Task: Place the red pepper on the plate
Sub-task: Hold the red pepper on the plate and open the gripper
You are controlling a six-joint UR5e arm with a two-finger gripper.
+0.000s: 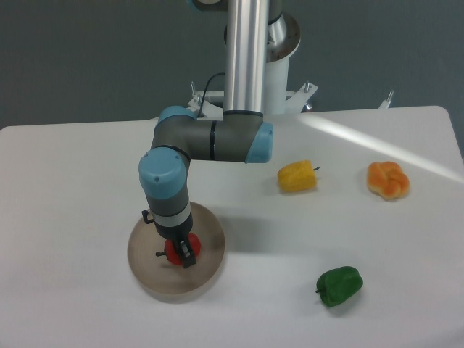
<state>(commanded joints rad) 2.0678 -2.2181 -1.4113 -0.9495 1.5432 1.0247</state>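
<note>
Fingers of the end effector (182, 254) clench the small glossy red pepper (175, 251) from above, low over the middle of the round beige plate (156, 279) (stem pointing left); contact with the plate's surface isn't clear, so release turns on a short straight descent.

Red pepper (172, 251), beige plate (206, 272), yellow pepper (296, 177), green pepper (339, 285)

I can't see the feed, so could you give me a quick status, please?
Gripper shut on pepper. Pepper over plate. Nothing in the way.
</note>
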